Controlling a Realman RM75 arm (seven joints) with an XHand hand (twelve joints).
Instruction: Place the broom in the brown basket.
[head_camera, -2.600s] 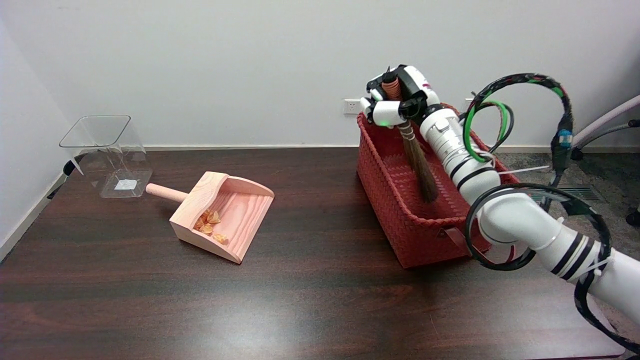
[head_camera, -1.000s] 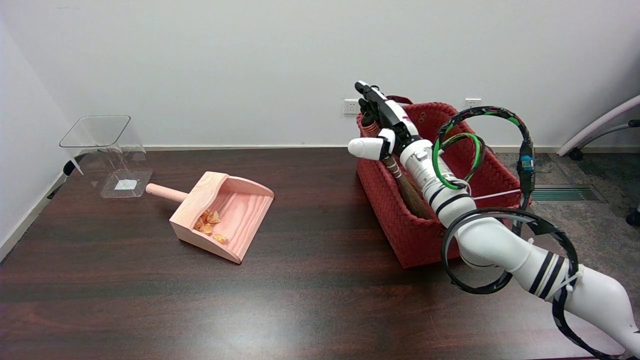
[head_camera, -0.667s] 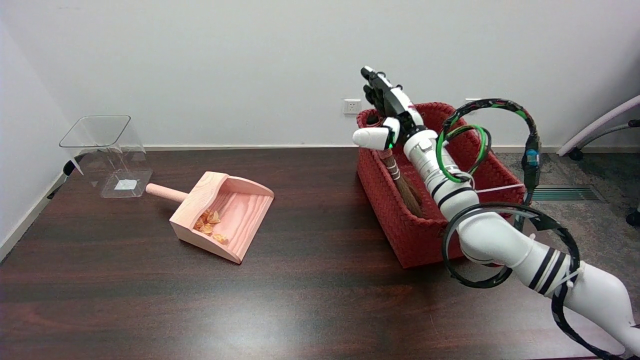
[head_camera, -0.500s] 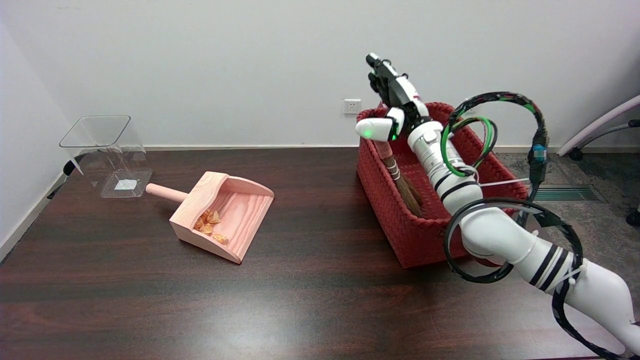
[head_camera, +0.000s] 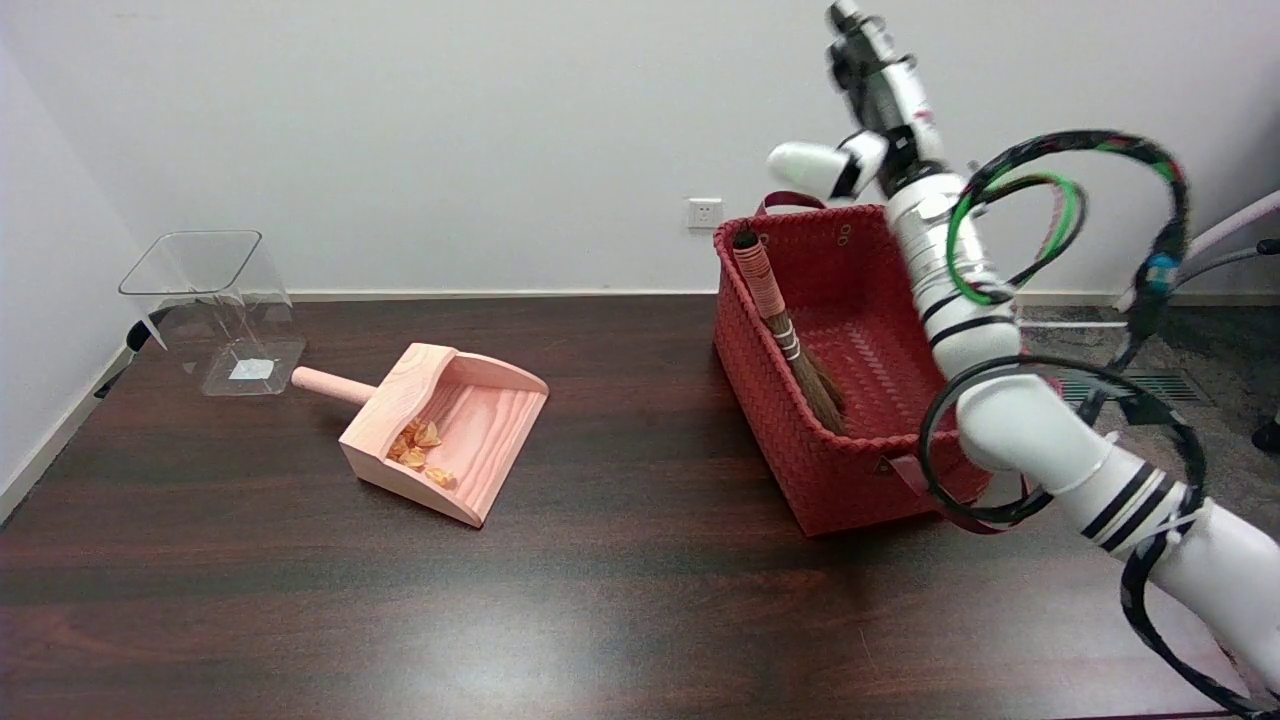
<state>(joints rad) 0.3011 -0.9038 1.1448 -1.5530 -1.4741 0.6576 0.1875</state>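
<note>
The small broom (head_camera: 785, 325), with a wrapped reddish handle and dark bristles, lies inside the red-brown woven basket (head_camera: 790, 450). It leans along the basket's left wall, handle end up at the far left corner and bristles down on the floor. My right hand (head_camera: 868, 100) is raised high above the basket's far rim, fingers spread and pointing up, thumb out to the left, holding nothing. It is well clear of the broom.
A wooden dustpan (head_camera: 440, 430) with several orange scraps in it sits at the table's left middle. A clear plastic container (head_camera: 215, 310) stands at the far left. My forearm and its cable loops (head_camera: 1060, 450) hang over the basket's right side.
My hand let go of the broom, opened, then rose up and to the right, away from the basket. The broom stays leaning on the basket's left wall.
</note>
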